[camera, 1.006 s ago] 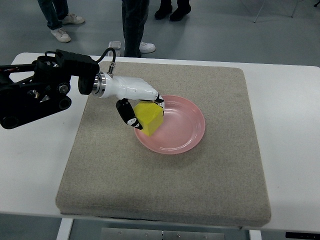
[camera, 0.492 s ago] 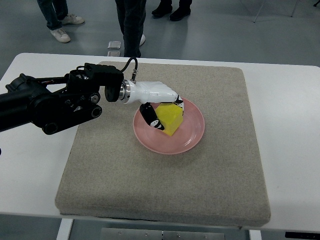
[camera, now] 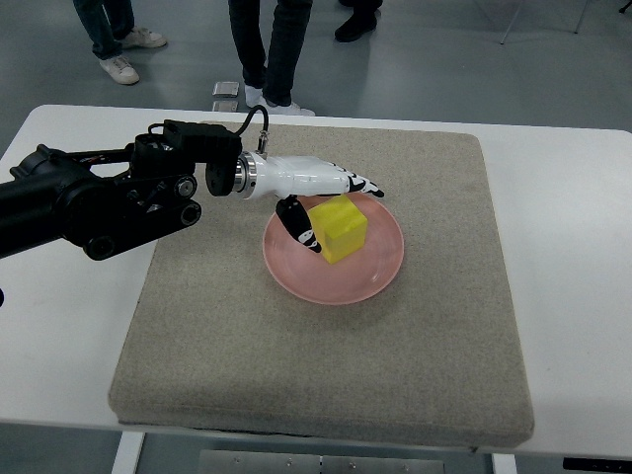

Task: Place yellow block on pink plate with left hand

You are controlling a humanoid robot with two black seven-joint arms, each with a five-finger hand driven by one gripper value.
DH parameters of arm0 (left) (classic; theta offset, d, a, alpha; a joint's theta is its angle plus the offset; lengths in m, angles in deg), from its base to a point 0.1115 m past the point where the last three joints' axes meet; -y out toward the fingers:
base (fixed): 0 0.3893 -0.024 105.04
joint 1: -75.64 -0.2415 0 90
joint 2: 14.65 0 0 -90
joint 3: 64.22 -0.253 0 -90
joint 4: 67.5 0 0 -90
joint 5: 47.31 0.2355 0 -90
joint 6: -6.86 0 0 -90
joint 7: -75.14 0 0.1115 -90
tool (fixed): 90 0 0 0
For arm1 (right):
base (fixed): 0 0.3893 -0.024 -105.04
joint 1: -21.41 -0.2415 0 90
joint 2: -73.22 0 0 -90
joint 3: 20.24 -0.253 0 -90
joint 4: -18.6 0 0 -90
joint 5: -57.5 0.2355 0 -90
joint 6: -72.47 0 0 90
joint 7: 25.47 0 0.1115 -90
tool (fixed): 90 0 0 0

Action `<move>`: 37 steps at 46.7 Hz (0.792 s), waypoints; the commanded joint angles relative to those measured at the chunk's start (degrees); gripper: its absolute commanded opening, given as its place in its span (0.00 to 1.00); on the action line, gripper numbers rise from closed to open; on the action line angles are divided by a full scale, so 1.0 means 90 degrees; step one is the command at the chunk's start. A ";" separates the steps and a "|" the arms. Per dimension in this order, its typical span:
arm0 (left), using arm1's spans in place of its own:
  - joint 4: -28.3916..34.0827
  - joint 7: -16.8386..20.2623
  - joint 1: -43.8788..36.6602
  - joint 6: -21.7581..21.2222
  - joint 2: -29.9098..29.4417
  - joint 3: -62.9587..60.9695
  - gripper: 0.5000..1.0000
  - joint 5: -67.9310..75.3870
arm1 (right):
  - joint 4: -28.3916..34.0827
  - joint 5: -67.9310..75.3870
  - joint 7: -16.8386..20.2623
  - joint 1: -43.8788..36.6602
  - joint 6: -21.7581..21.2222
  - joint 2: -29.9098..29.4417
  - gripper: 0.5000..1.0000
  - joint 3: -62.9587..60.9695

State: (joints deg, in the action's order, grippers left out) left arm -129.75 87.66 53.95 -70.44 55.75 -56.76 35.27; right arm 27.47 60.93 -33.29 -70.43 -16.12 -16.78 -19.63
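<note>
The yellow block [camera: 340,229] rests inside the pink plate [camera: 380,267], toward its far side, on the grey mat. My left hand [camera: 331,202] hovers at the plate's upper-left rim, open: its white fingers [camera: 357,184] stretch out flat above the block's far edge and the thumb [camera: 299,227] hangs down beside the block's left face. Nothing is in its grasp. The black left arm [camera: 99,197] reaches in from the picture's left edge. No right arm shows.
A grey felt mat [camera: 326,355] covers most of the white table [camera: 573,247]. Beyond the table's far edge, people's legs and shoes [camera: 272,59] stand on the floor.
The left hand carried the block rightward over the plate, set it down and spread its fingers; the block now lies free on the plate.
</note>
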 commanded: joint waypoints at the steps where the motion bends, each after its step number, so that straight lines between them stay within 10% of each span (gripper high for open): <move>1: -0.0017 0.0005 0.0056 0.0180 -0.0010 0.0137 1.00 -0.0618 | 0.0000 0.0000 0.0000 0.0000 0.0000 0.0000 0.85 0.0000; 15: 0.0549 0.0005 -0.0041 0.1742 -0.0595 0.1670 1.00 -0.3373 | 0.0000 0.0000 0.0000 0.0000 0.0000 0.0000 0.85 0.0000; 37: 0.1945 0.0005 -0.1173 0.2173 -0.1387 0.1808 1.00 -0.7124 | 0.0020 0.0020 0.0010 0.0000 -0.0049 0.0000 0.85 -0.0029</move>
State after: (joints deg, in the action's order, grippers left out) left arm -113.79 87.68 44.94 -49.98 42.95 -40.65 -27.71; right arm 27.77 61.25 -33.21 -70.43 -16.56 -16.78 -19.73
